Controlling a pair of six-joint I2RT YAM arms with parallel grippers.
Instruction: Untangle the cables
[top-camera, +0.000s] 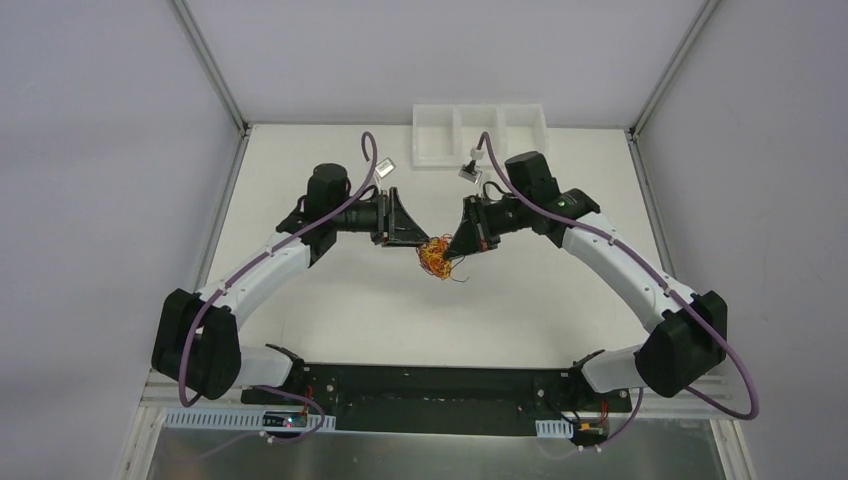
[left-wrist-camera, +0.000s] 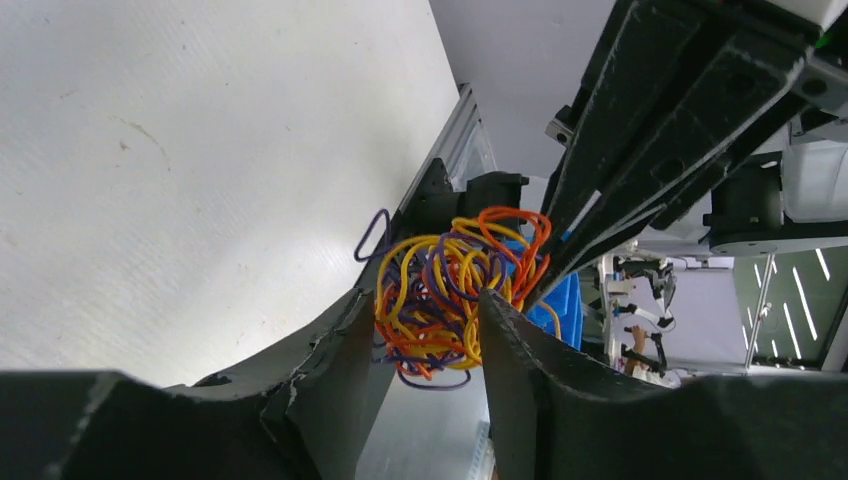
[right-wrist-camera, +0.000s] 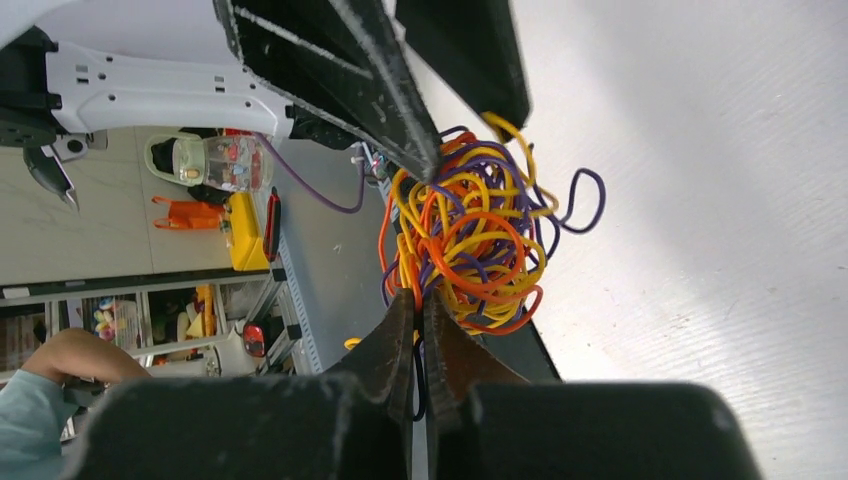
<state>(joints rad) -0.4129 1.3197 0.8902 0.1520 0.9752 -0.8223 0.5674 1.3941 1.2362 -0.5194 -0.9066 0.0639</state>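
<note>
Left hand (left-wrist-camera: 425, 335) is narrowed about the cable tangle (top-camera: 437, 258) at mid-frame in the top view, with strands pressed against both fingers (left-wrist-camera: 340, 360). No clear long axis is shown by the clump, which is roughly round; one purple loop (right-wrist-camera: 588, 200) is thrown out toward the counter (top-camera: 350, 310). Right hand (right-wrist-camera: 415, 310) is pinched tight on edge strands. Separation is best made slowly, along the line between the hands, so that knots are not tightened.

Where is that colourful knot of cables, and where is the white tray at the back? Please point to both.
cable bundle (top-camera: 437, 258): overhead view, middle of the orange and yellow tangle.
white tray (top-camera: 435, 137): overhead view, bare floor of its left compartment.
</note>
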